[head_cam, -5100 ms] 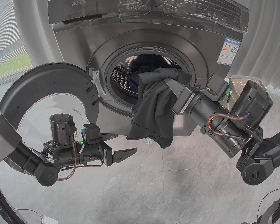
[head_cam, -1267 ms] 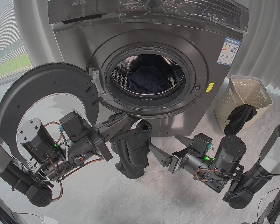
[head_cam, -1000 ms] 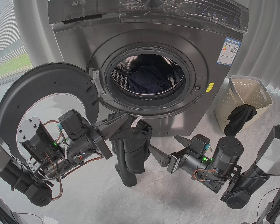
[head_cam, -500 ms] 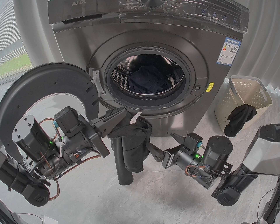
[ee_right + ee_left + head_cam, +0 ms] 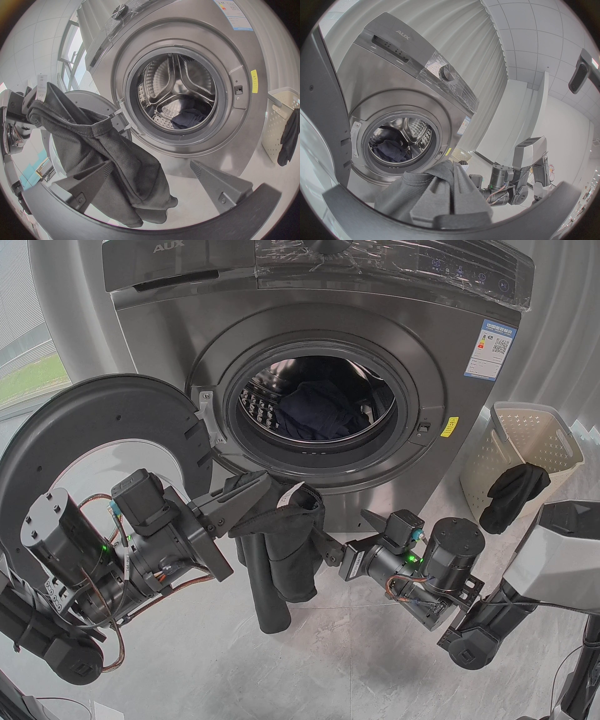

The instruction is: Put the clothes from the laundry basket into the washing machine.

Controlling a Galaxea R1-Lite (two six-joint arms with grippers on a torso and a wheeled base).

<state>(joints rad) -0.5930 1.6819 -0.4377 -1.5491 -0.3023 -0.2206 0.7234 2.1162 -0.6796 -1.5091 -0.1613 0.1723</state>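
The left end effector [image 5: 250, 496] is clamped on the upper edge of a dark grey garment [image 5: 281, 546], its two fingers [image 5: 442, 190] pressed together with the cloth bunched between them. The garment hangs below the washing machine's [image 5: 312, 315] round opening, in front of the lower front panel, and trails down toward the tiled floor [image 5: 250, 671] in folds, one of them rolled like a tube. A white tag [image 5: 289, 493] sticks up near the grip.

The right end effector [image 5: 347, 532] sits low, just beside the hanging garment on its right side, with its jaws spread wide and nothing between them. One finger [image 5: 90, 176] overlaps the cloth in the right wrist view (whether it actually touches cannot be told).

The machine's door [image 5: 94, 421] stands fully open, swung out to the left. Inside the drum, dark blue clothes [image 5: 319, 409] lie in a heap at the bottom.

To the right of the machine, a cream laundry basket [image 5: 531, 427] stands on the floor against the curtain. A black garment [image 5: 512, 490] is draped over its near rim, hanging down the outside.
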